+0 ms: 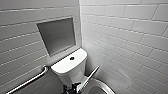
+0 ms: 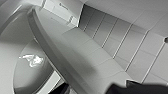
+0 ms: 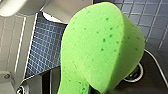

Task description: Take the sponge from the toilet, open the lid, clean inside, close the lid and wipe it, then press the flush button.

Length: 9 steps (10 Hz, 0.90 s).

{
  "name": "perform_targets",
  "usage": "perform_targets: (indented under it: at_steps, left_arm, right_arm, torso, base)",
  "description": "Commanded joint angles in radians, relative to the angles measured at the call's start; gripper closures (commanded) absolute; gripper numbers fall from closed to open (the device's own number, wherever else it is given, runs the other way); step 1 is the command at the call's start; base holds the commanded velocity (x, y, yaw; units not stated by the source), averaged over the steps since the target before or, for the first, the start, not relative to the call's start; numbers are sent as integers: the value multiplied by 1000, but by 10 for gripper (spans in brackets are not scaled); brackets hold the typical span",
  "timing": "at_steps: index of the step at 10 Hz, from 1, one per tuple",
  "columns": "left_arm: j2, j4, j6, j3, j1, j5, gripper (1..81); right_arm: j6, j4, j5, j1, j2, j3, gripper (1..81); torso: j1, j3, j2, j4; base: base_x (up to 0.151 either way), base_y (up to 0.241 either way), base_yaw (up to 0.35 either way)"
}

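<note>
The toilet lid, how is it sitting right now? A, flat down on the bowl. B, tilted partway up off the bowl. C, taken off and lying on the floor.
B: the lid stands tilted up at an angle, and the left wrist view shows the open bowl under its edge.

A metal grab bar [image 1: 30, 80] runs at a slant along the left wall [image 1: 17, 50], off to the left of the left gripper [image 1: 72, 88] and about level with it. Above and beyond that gripper, a grey rectangular recess [image 1: 57, 35] is set into the same wall of white oblong tiles. The right wall [image 1: 130, 40], tiled alike, rises to the gripper's right and meets the left one in a corner straight ahead. From the right wrist, a floor of small blue-grey square tiles [image 3: 45, 47] lies well beyond.
</note>
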Motion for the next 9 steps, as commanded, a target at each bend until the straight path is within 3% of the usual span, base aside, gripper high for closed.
perform_targets:
  at_steps: [1, 4, 9]
  left_arm:
    - [37, 27, -26, -59, -126, 34, 10]
    - [76, 29, -61, -209, -194, 39, 10]
    - [-24, 44, -87, -198, -270, 25, 10]
  right_arm:
    - [2, -18, -29, 13, -25, 9, 811]
    - [0, -21, -30, 4, -16, 9, 811]
    - [-1, -21, -29, -13, -2, 10, 811]
  torso:
    - [0, 0, 0, 0]
    - [0, 0, 0, 0]
    - [0, 0, 0, 0]
  base:
    - [0, 0, 0]
    - [0, 0, 0]
    - [0, 0, 0]
